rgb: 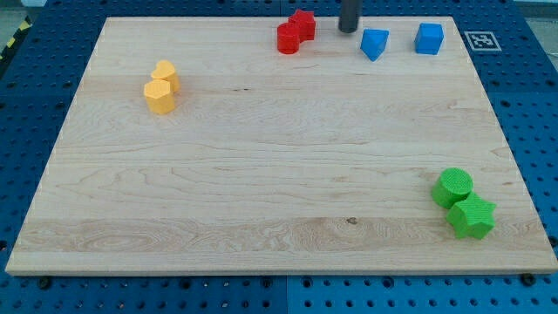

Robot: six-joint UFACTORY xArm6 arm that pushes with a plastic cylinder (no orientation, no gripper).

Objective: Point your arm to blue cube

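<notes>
The blue cube [429,38] sits near the view's top right corner of the wooden board. My tip [348,30] is at the view's top edge, well to the left of the cube, between the red blocks and a second blue block [374,44] of uneven shape. That blue block lies between my tip and the cube. My tip touches no block.
A red cylinder [288,38] and a red star-like block [302,24] touch each other left of my tip. Two yellow blocks [161,87] sit at the view's upper left. A green cylinder [453,187] and a green star block [472,216] sit at the lower right.
</notes>
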